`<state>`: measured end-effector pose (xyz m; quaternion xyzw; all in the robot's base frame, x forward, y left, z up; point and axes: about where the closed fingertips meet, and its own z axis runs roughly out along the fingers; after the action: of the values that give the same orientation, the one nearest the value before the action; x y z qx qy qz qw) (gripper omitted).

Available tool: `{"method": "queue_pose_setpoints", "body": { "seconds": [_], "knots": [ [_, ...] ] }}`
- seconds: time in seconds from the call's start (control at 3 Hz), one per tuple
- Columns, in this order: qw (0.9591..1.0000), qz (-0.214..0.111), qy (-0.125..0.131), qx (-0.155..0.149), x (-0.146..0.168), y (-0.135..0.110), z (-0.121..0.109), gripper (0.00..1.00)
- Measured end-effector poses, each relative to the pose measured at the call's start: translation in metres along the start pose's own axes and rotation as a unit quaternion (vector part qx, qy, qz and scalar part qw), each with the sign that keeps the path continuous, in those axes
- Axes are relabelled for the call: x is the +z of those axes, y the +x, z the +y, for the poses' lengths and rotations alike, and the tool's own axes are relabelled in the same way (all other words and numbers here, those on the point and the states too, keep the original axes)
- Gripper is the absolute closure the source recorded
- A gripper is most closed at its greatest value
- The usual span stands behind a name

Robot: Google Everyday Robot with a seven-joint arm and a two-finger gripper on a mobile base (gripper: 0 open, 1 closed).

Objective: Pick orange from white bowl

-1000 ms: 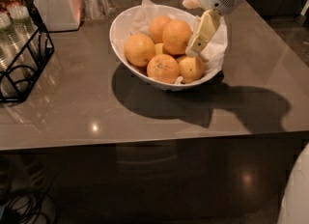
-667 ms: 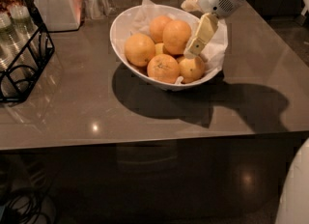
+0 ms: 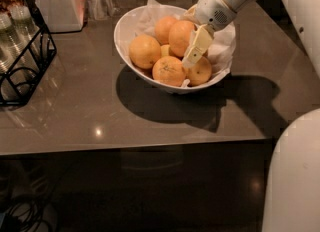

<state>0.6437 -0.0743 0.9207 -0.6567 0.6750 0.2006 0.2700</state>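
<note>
The white bowl (image 3: 131,26) stands at the back middle of the table, lined with crumpled white paper and holding several oranges. The orange (image 3: 176,33), large and smooth, lies at the back right of the pile. My gripper (image 3: 187,42) reaches in from the upper right and is open around this orange. One pale finger (image 3: 197,46) lies along its right front side; the other shows only as a pale edge behind it. A speckled orange (image 3: 169,71) lies at the front and another orange (image 3: 145,51) at the left.
A white lidded jar (image 3: 57,3) stands at the back left. A black wire rack (image 3: 25,56) with glass bottles sits at the left edge. My white arm (image 3: 300,6) crosses the upper right, and a white robot body part (image 3: 295,176) fills the lower right.
My gripper has moved down and left, deeper into the bowl, so its near finger now lies against the large orange. The oranges and the bowl have not moved.
</note>
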Motion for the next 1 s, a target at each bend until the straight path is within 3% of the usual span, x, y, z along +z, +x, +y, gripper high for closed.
{"method": "queue_pose_setpoints", "body": {
  "seconds": [1.0],
  "knots": [
    [1.0000,0.000,0.000,0.000,0.0008,0.0001,-0.0004,0.66]
  ]
}}
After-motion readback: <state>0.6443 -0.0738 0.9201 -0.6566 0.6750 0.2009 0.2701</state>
